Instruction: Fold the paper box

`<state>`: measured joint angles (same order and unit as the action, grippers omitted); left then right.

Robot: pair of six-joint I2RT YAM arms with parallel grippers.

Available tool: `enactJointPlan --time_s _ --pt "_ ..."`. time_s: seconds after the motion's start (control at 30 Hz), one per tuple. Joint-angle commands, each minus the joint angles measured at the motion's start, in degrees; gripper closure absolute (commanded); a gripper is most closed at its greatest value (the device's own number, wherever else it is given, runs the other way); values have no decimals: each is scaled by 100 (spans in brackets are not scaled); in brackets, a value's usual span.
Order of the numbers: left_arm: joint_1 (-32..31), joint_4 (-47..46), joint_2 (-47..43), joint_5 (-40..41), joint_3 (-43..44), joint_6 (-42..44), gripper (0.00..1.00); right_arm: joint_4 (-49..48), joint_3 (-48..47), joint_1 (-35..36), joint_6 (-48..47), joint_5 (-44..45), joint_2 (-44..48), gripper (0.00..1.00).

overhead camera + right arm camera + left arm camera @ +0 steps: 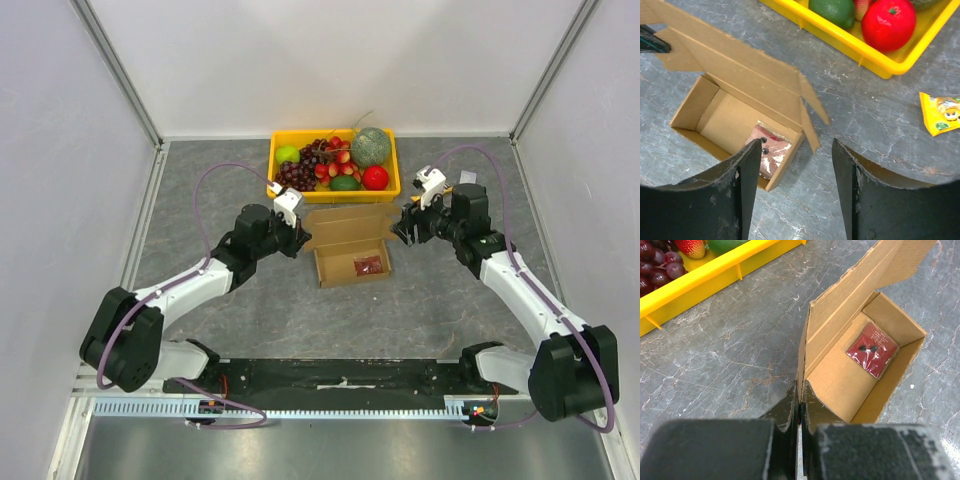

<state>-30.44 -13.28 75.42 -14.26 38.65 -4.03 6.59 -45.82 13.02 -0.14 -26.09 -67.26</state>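
The paper box (350, 255) is a brown cardboard carton standing open in the middle of the table, lid raised at the back. A small dark-red packet (369, 266) lies inside it, also seen in the left wrist view (872, 349) and the right wrist view (771, 152). My left gripper (302, 240) is shut on the box's left side flap (802, 357); the cardboard edge runs between its fingers (790, 407). My right gripper (403, 229) is open and empty, hovering just right of the box (742, 117), near its right side flap (812, 112).
A yellow tray (385, 190) of fruit stands just behind the box, also in the wrist views (700, 277) (875, 62). A small yellow snack packet (940, 112) lies on the table to the right. White walls enclose the table on three sides.
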Motion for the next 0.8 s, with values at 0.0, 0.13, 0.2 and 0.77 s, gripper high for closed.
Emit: enactJointPlan --time_s 0.0,0.13,0.2,0.77 --pt "20 -96 113 -235 283 263 98 -325 126 -18 5 -432 -102 36" --pt "29 -122 140 -244 283 245 98 -439 170 -10 198 -371 -243 39" --pt "29 -122 140 -226 274 262 98 -562 188 -18 260 -301 -287 39" --pt "29 -131 272 -235 380 377 98 -703 -208 -10 -188 -134 -1069 41"
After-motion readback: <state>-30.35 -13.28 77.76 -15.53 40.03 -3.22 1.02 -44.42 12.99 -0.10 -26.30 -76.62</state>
